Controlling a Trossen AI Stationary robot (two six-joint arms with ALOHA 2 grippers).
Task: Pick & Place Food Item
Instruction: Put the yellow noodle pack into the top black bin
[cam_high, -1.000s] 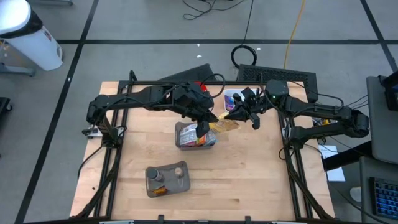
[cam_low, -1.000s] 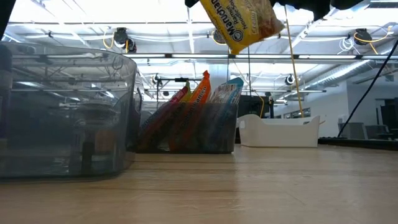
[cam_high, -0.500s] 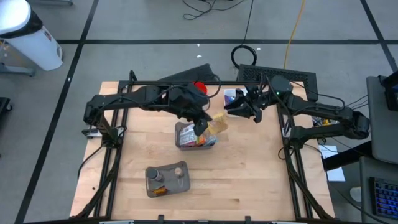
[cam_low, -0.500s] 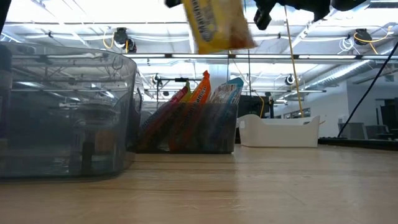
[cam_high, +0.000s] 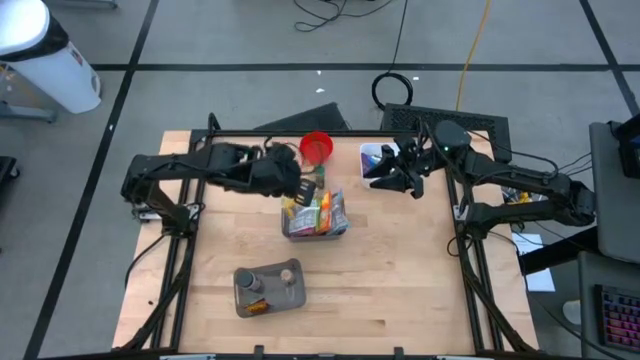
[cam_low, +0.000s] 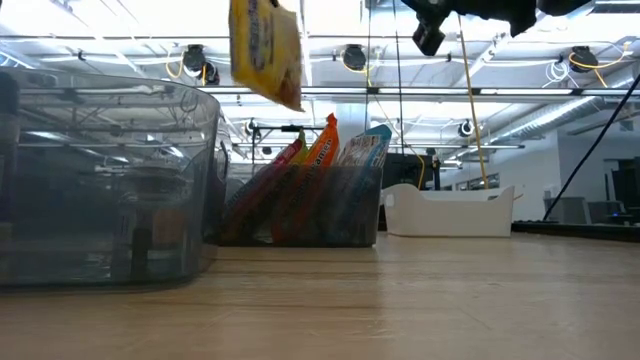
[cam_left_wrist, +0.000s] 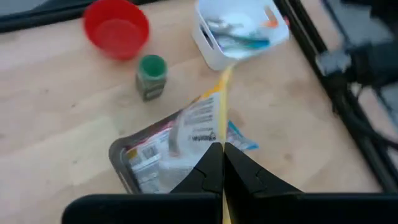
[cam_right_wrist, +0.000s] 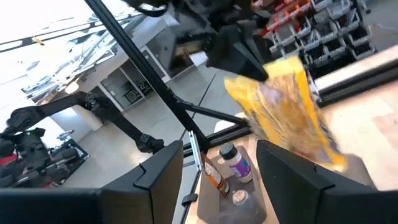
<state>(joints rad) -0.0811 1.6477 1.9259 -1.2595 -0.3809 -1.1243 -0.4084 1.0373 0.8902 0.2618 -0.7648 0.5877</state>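
The left gripper (cam_left_wrist: 222, 163) has its fingers clamped on the top edge of a yellow noodle packet (cam_low: 266, 50), which hangs edge-on between them above the bench (cam_high: 400, 280); in the low view the packet is suspended high, straight above the left part of the clear snack bin (cam_low: 300, 205), well clear of its rim; from above, the left gripper (cam_high: 292, 192) sits over the bin's (cam_high: 316, 217) back edge, left of its middle; the bin holds several upright snack packets, orange and blue among them. The right gripper (cam_high: 400, 178) hovers apart from the packet, near the white tray (cam_high: 372, 158) at the bench's far side, its fingers (cam_right_wrist: 158, 171) spread with nothing between them. A red bowl (cam_high: 316, 147) and a green-lidded jar (cam_left_wrist: 151, 76) stand just beyond the bin; a second clear container (cam_high: 268, 287) with bottles stands nearer the front edge.
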